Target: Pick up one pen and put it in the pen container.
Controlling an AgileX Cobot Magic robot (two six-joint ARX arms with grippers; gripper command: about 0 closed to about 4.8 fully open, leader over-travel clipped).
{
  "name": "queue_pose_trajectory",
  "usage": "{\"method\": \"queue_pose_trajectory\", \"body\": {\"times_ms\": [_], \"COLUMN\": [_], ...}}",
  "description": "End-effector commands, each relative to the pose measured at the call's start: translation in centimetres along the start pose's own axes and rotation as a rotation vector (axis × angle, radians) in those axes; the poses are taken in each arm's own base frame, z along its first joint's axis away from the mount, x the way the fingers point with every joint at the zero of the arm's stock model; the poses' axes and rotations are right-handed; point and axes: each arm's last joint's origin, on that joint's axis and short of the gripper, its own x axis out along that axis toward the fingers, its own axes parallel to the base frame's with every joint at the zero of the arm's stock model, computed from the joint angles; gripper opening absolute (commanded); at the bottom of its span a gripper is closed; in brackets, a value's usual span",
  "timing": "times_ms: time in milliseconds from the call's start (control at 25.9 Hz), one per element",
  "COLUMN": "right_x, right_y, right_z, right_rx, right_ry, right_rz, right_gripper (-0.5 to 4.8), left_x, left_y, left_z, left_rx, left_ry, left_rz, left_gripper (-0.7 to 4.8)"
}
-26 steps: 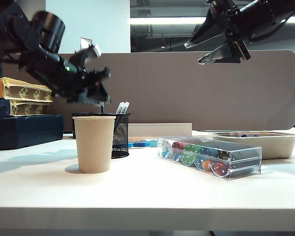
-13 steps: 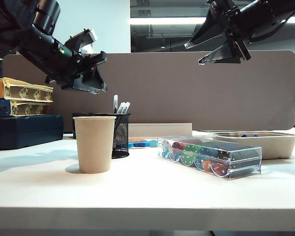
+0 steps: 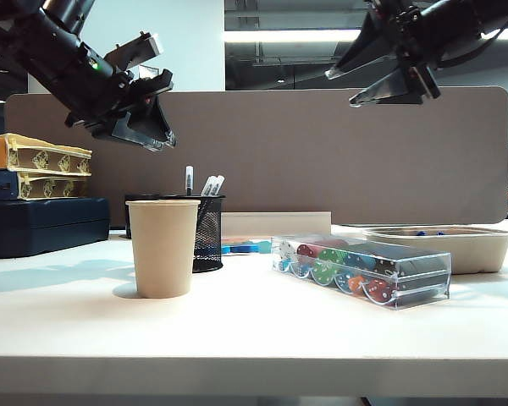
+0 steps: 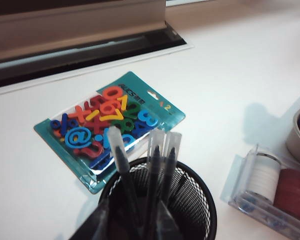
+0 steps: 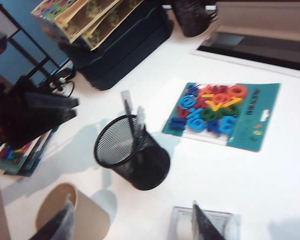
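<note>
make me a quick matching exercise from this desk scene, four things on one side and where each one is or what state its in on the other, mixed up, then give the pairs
Things:
1. pen
2. paper cup
3. left hand
4. right hand

Places or states:
A. open, high above the clear box of coloured pieces
B. standing upright in the pen container
C. open and holding nothing, above the pen container
D. on the table, in front of the pen container as the exterior view sees it

Pairs: 1-B, 2-D, 3-C, 4-A
</note>
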Motion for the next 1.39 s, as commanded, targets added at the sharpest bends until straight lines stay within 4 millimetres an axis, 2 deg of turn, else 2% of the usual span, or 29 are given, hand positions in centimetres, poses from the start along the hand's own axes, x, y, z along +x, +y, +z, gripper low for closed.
{"method": "queue_pose_trajectory", "body": {"times_ms": [39, 464, 928, 1006, 1392], "right_x": [-1.8, -6.6, -8.2, -8.7, -11.7], "right_y": [0.3, 0.7, 1.9, 2.6, 6.1], "right_z": [1.0, 2.5, 2.2, 2.4, 2.5], "right_rx": [-0.039, -0.067, -0.021, -0.060, -0.190], "right_ry": [-0.050, -0.143, -0.110, -0.119, -0.124], "right_rz": [-0.023, -0.105, -0.121, -0.121, -0.257], "right_gripper": [2.96, 2.95, 2.95, 2.97, 2.97], "left_x": [-1.1, -3.9, -7.5, -8.2, -11.1], "left_y": [-0.3, -1.2, -2.3, -2.5, -3.5], "left_z": [0.4, 1.7, 2.1, 1.9, 0.7], "left_rx": [0.046, 0.051, 0.112, 0.117, 0.120], "left_ry": [0.016, 0.004, 0.071, 0.063, 0.057], "left_rz": [-0.002, -0.003, -0.012, -0.012, -0.007], "left_gripper": [1.21, 1.18, 1.10, 0.81, 0.80]}}
